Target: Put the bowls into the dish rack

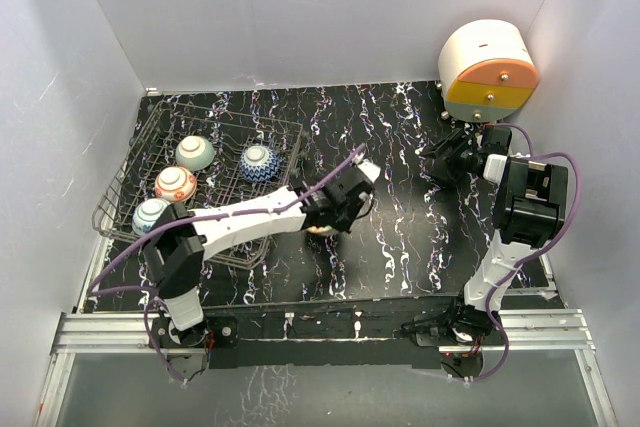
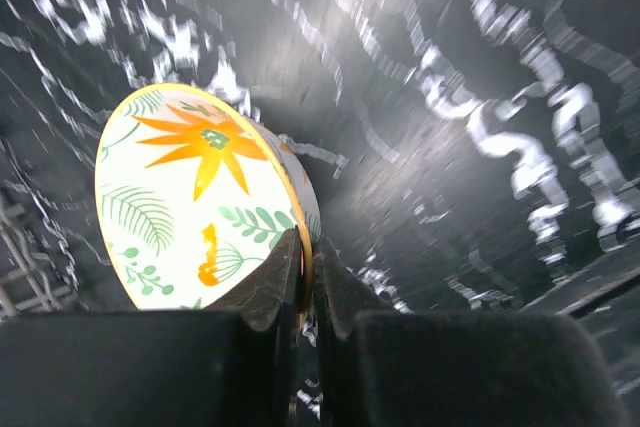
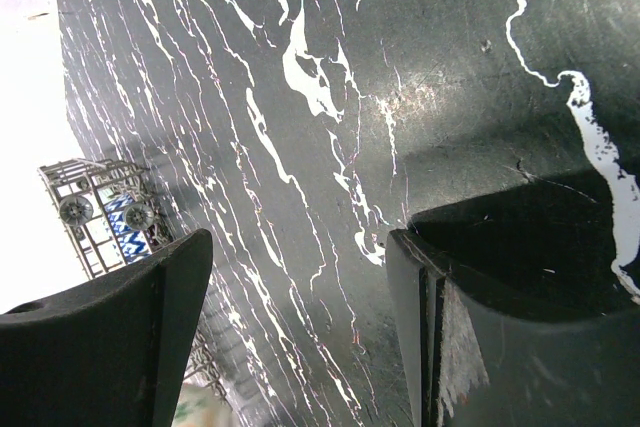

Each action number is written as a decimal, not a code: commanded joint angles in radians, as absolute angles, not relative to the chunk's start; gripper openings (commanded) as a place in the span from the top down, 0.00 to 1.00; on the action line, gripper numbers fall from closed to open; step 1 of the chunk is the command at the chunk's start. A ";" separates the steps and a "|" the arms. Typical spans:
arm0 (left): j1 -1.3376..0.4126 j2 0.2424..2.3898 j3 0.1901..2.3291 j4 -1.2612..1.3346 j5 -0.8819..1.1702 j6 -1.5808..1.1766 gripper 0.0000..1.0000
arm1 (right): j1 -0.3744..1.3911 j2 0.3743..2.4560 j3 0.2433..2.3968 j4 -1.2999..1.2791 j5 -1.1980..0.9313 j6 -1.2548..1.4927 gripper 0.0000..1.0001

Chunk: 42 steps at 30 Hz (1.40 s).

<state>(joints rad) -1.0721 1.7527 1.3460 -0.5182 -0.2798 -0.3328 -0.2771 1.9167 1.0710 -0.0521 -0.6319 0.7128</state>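
Looking down the right gripper [image 3: 300,247] now, its two dark fingers [image 3: 140,327] are spread wide with nothing between them, only the black table [image 3: 330,57] streaked with white veins below. The finger on the right side shows a scuffed pale patch along its inner edge. Far off at the left edge sits a corner of the dish rack [image 3: 72,179], and there's a blue-white bowl [image 3: 124,217] tucked inside its wires. Behind it, the bright white wall [image 3: 30,77].
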 commanded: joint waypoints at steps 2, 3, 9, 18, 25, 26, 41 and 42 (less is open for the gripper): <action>-1.001 1.570 1.505 -0.448 -0.284 -0.382 1.00 | -0.279 1.884 1.089 -0.063 -0.618 0.703 0.27; -0.973 1.545 1.500 -0.424 -0.264 -0.403 1.00 | -0.279 1.884 1.089 -0.064 -0.618 0.702 0.27; -0.702 1.358 1.336 -0.232 -0.103 -0.551 1.00 | -0.279 1.881 1.077 -0.062 -0.620 0.703 0.27; -0.328 1.178 1.047 0.049 0.168 -0.848 1.00 | -0.278 1.880 1.072 -0.051 -0.632 0.715 0.27; -0.212 1.148 0.735 0.428 0.260 -1.093 1.00 | -0.278 1.875 1.071 -0.053 -0.635 0.713 0.27; -0.206 1.150 0.726 0.433 0.256 -1.101 1.00 | -0.278 1.875 1.071 -0.054 -0.633 0.711 0.27; -0.101 1.273 0.487 0.735 0.293 -1.315 1.00 | -0.278 1.902 1.090 -0.065 -0.621 0.701 0.27; -0.099 1.272 0.482 0.735 0.298 -1.318 1.00 | -0.278 1.904 1.092 -0.064 -0.620 0.702 0.28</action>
